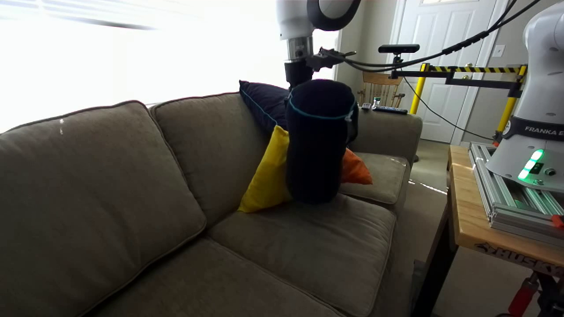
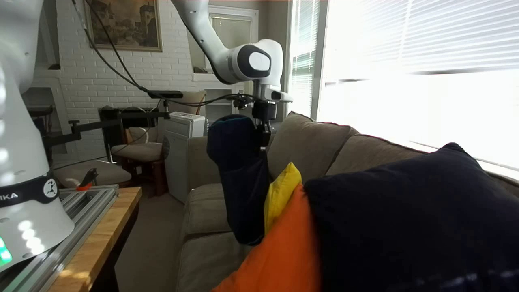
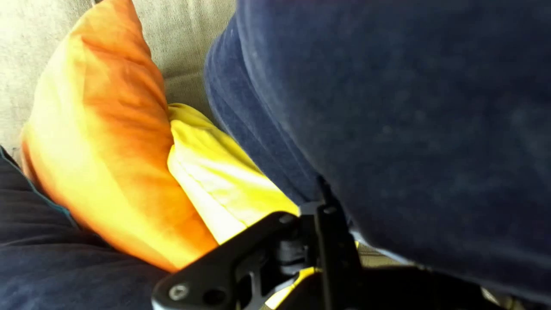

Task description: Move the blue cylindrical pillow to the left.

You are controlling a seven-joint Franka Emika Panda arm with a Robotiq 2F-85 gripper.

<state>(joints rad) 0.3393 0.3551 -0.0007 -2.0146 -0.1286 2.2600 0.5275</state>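
The blue cylindrical pillow (image 1: 319, 149) is a dark navy bolster with teal piping round its end. It stands nearly upright, tilted a little and bent at mid-length in an exterior view (image 2: 243, 182). My gripper (image 2: 264, 145) comes down beside its upper part, shut on a pinch of the fabric. In the wrist view the pillow (image 3: 400, 120) fills the upper right, and the gripper (image 3: 323, 187) meets a fold in its cloth; one finger is largely hidden. Whether the pillow's lower end rests on the seat cushion (image 1: 317, 246), I cannot tell.
A yellow pillow (image 2: 282, 194) leans right behind the bolster. Beyond it are an orange pillow (image 3: 107, 142) and a flat navy cushion (image 2: 405, 219). The sofa backrest (image 1: 198, 145) runs behind them. A wooden table (image 1: 467, 202) carries the robot base; cables (image 1: 418, 61) hang from the arm.
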